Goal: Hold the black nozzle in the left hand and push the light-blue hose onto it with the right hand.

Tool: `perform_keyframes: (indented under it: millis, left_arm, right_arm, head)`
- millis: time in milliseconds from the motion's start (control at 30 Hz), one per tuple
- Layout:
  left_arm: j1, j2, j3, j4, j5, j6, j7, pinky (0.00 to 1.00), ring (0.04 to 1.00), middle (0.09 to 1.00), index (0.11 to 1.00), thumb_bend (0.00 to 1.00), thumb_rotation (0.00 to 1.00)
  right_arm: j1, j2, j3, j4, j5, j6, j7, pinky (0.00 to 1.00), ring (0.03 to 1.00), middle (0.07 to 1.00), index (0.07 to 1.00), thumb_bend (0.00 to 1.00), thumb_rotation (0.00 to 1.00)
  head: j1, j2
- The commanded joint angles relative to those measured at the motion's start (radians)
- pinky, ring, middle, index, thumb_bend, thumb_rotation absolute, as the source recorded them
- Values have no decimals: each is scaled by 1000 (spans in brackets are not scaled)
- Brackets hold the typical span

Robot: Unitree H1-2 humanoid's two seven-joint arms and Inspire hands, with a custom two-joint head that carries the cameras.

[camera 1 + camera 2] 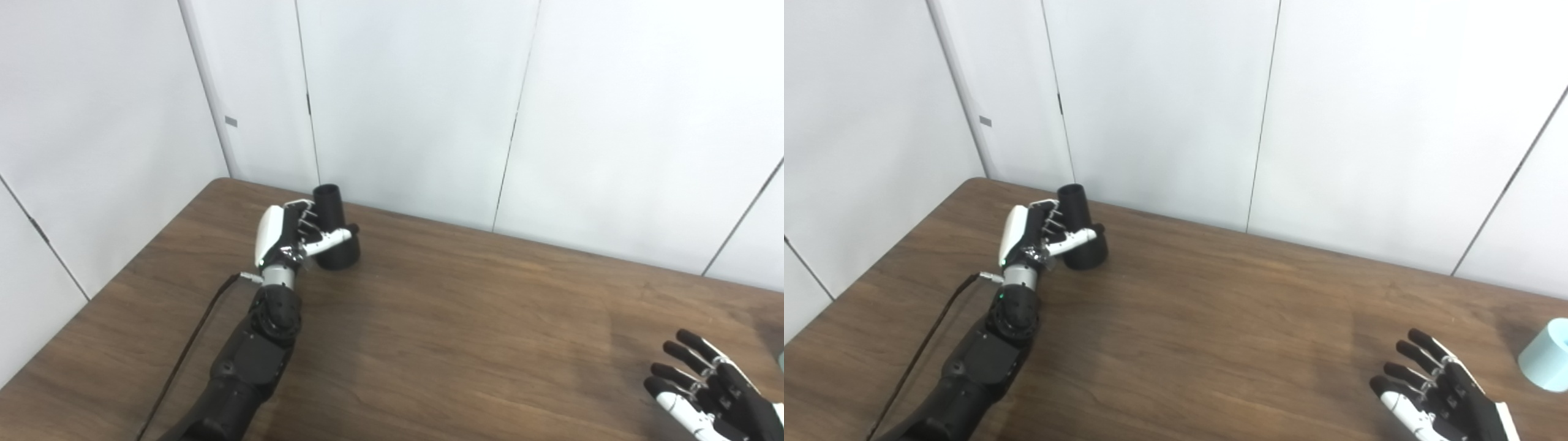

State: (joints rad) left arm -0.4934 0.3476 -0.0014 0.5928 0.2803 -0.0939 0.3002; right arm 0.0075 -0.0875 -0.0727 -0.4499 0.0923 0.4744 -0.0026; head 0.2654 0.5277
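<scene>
Black nozzle point(334, 226) gripped upright by left hand point(283, 236); right hand point(1436, 395) spread, empty.

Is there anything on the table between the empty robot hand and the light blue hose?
Nothing visible. The open right robot hand sits just left of the light-blue hose, with only bare table between them.
</scene>
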Motion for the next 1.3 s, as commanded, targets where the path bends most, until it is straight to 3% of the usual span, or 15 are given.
perform_keyframes:
  millis: [0,100,233,300,433,700,867,1067,1267]
  left_arm:
    - [30,-13,-33,-31,-5,-28,-63,411,443,476,492,506,0]
    - [78,-49,-76,-81,-2,-77,-98,417,434,466,504,505,0]
    - [123,-93,-125,-161,9,-122,-138,413,432,464,519,504,0]
    - [132,-109,-151,-181,23,-166,-151,381,419,460,527,502,0]
    - [142,-155,-197,-228,43,-196,-184,352,409,453,533,501,0]
    - [167,-233,-267,-220,63,-289,-232,335,401,456,528,501,0]
    - [194,-222,-314,-205,88,-312,-280,345,398,466,513,503,0]
    - [198,-162,-390,-160,162,-344,-344,370,408,460,512,503,0]
    - [220,-111,-424,-170,192,-294,-384,360,403,464,510,502,0]
  right_arm:
    - [-30,-1,0,-9,2,-36,8,552,631,793,841,393,0]
    - [-34,0,3,21,-3,-73,9,539,604,770,830,421,0]
    - [-41,-5,0,94,5,-181,25,439,557,736,780,444,0]
    - [-44,-10,-2,125,4,-217,29,433,553,727,759,465,0]
    - [-55,-16,-5,183,-8,-285,28,428,535,699,712,529,0]
    - [-72,2,-19,224,23,-328,26,405,519,674,677,604,13]
    - [-82,8,-20,233,22,-343,22,386,498,647,669,636,42]
    - [-83,7,-17,221,5,-327,15,392,509,652,674,648,71]
    - [-87,1,-28,220,15,-321,16,408,514,658,678,648,33]
  head:
    - [-11,5]
    - [-56,19]
    - [-130,38]
    - [-152,45]
    - [-217,62]
    - [-286,92]
    - [-328,101]
    - [-384,108]
    - [-386,112]
